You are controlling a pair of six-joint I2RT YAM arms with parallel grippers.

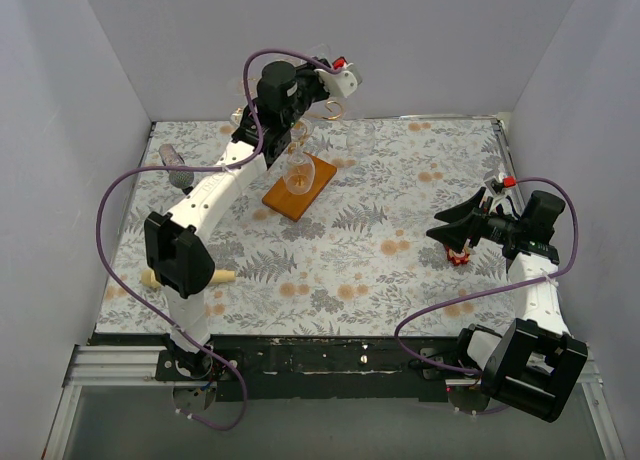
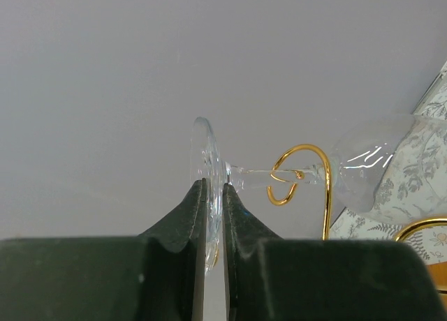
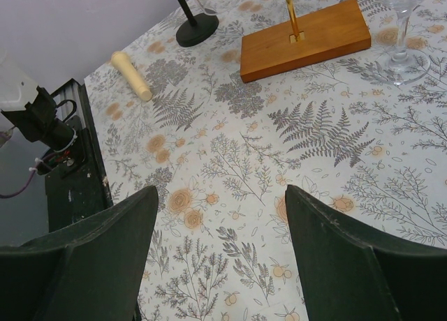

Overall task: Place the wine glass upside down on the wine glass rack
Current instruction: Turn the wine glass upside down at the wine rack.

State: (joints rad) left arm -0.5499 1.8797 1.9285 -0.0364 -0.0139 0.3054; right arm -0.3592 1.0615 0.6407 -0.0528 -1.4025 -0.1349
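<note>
My left gripper (image 2: 213, 185) is shut on the round foot of a clear wine glass (image 2: 209, 153), held high near the back wall. The glass lies sideways; its stem (image 2: 258, 173) passes through a curled gold arm of the wine glass rack (image 2: 307, 150), and its bowl (image 2: 370, 169) is on the far side. In the top view the left gripper (image 1: 316, 63) is above the rack's wooden base (image 1: 298, 192), which the right wrist view also shows (image 3: 304, 35). My right gripper (image 3: 220, 192) is open and empty, well above the table at the right (image 1: 452, 235).
A second wine glass (image 3: 401, 35) stands upright beside the rack's base. A black round-footed microphone stand (image 3: 195, 29) and a cream cylinder (image 1: 222, 276) are on the left. A small red object (image 1: 460, 257) lies by the right gripper. Walls enclose the floral table.
</note>
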